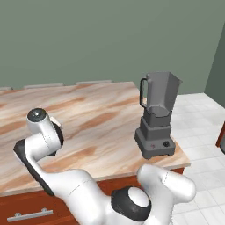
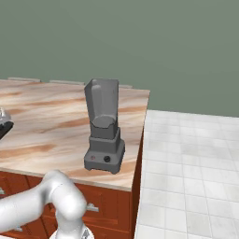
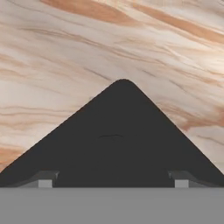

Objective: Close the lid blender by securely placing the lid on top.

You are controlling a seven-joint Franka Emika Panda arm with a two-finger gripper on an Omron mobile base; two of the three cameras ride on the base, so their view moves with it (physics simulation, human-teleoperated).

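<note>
The black lid (image 3: 118, 144) lies flat on the marbled counter, seen very close in the hand view with one rounded corner pointing up. My gripper (image 3: 112, 181) hangs just over it, open, with its fingertips (image 3: 43, 180) spread wide above the lid's surface. The dark grey blender (image 1: 156, 125) stands upright near the counter's right front corner, its tapered jar (image 2: 102, 100) open at the top. My arm bends low over the left part of the counter, well to the left of the blender.
The wood-patterned counter (image 1: 88, 114) ends just right of the blender, where white floor tiles (image 2: 186, 163) begin. Red-brown cabinet drawers with a metal handle (image 1: 26, 215) sit under the front edge. A grey-green wall stands behind.
</note>
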